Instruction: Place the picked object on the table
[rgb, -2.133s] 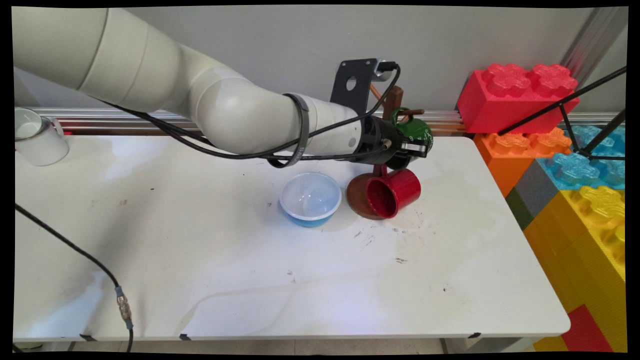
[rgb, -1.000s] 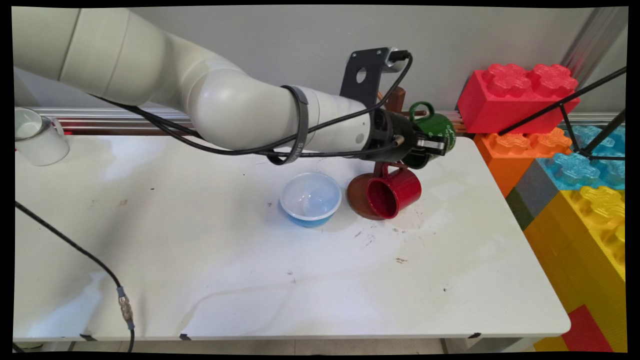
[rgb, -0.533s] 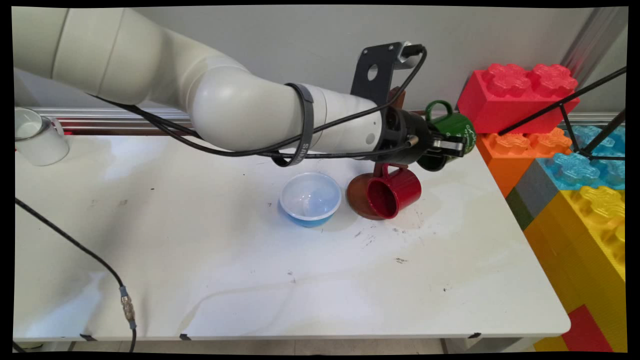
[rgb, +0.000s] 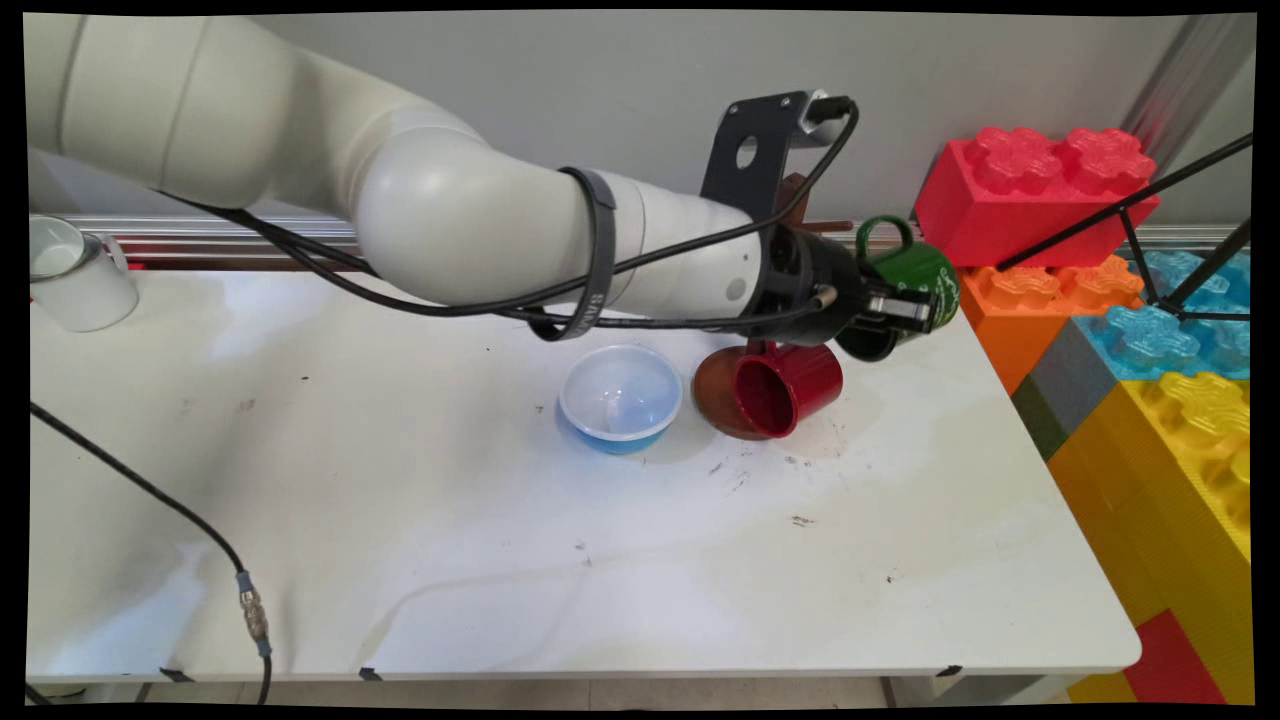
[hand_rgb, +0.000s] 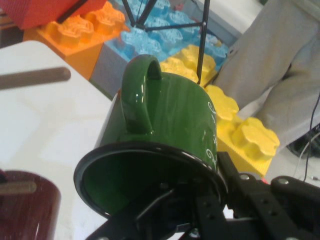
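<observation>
Above a white tabletop (rgb: 450, 520), the end effector (rgb: 905, 308) grips a green mug (rgb: 905, 275) by its rim, now carried right, clear of the wooden rack (rgb: 792, 200), behind and to the right of the red mug (rgb: 790, 385).

mug stand (rgb: 792, 196): mostly hidden behind the arm and camera bracket; only a brown post top and a peg tip show in the main view
red mug (rgb: 787, 388): handle and upper side covered by the gripper; cut off at the hand view's lower left corner
brown base (rgb: 712, 396): right part hidden by the red mug
green mug (hand_rgb: 165, 130): white lettering too small to read; near rim hidden by the linkage
white cup (rgb: 75, 273): cut off by the left margin
brick wall (rgb: 1160, 400): runs off the right edge
</observation>
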